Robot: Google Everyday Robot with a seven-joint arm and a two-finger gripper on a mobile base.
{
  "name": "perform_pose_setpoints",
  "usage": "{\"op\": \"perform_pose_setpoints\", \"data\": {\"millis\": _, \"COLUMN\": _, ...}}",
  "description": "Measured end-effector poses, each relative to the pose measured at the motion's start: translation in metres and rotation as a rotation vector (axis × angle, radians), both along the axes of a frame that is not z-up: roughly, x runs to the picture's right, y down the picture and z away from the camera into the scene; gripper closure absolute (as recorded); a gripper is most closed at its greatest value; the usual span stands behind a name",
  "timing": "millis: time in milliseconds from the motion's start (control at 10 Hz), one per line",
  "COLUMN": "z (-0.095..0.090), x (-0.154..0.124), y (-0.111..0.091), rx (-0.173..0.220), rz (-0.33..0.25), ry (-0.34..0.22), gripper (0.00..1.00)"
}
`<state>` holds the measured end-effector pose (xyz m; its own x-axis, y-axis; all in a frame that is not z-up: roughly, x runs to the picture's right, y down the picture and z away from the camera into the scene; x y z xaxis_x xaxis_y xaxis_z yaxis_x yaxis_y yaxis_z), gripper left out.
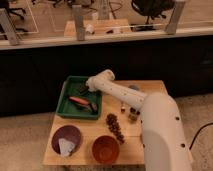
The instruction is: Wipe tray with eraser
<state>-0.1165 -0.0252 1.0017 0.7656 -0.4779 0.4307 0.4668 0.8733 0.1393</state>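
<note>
The green tray point(65, 102) lies at the back left of the wooden table point(150, 87). My white arm reaches from the right over the tray, and my gripper point(83, 90) is down inside its far part. A small dark block, the eraser point(81, 90), shows at the gripper's tip; I cannot tell whether it is held. An orange-red elongated item point(78, 101) with a dark end lies in the tray just in front of the gripper.
A round dark purple plate point(66, 135) with a white piece on it is at the front left. An orange-brown bowl point(106, 149) is at the front. A dark cluster point(115, 127) and small jars point(132, 114) are mid-table.
</note>
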Motion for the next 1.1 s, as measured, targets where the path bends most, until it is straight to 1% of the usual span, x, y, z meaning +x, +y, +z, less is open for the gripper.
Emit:
{"op": "perform_pose_setpoints", "data": {"millis": 200, "z": -0.001, "x": -0.017, "y": 0.000, "rx": 0.000, "rz": -0.008, "ry": -0.027, "gripper": 0.85}}
{"op": "perform_pose_setpoints", "data": {"millis": 400, "z": -0.007, "x": -0.031, "y": 0.003, "rx": -0.002, "rz": -0.024, "ry": -0.051, "gripper": 0.85}}
{"op": "perform_pose_setpoints", "data": {"millis": 500, "z": -0.010, "x": -0.032, "y": 0.005, "rx": -0.001, "rz": -0.031, "ry": -0.055, "gripper": 0.85}}
{"op": "perform_pose_setpoints", "data": {"millis": 700, "z": -0.020, "x": -0.026, "y": 0.011, "rx": -0.002, "rz": -0.039, "ry": -0.047, "gripper": 0.85}}
{"op": "perform_pose_setpoints", "data": {"millis": 900, "z": -0.033, "x": -0.011, "y": 0.019, "rx": -0.002, "rz": -0.042, "ry": -0.025, "gripper": 0.85}}
{"op": "perform_pose_setpoints", "data": {"millis": 1100, "z": -0.039, "x": 0.001, "y": 0.022, "rx": -0.001, "rz": -0.040, "ry": -0.006, "gripper": 0.85}}
